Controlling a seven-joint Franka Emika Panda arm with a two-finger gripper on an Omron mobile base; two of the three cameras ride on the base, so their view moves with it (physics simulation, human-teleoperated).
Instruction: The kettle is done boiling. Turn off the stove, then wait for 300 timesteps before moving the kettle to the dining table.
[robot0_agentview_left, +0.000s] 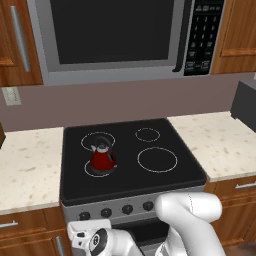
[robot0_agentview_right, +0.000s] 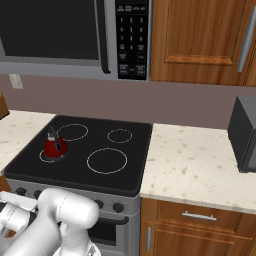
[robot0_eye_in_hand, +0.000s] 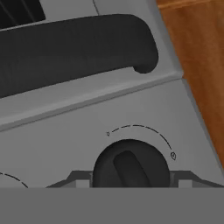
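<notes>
Stainless stove front faced the hand; its dark round knob sat between parted fingers, unclamped.

Kettle on the stove's front-left burner. Microwave above the stove, against the wall. Counter on both sides. Knobs along the stove front, below the cooktop. Claw right at the end knob, beside the oven handle.

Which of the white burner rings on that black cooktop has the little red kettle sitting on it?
The front-left ring on the stove. The kettle stands upright on it, while the other three rings are bare, including the large front-right one.
</notes>
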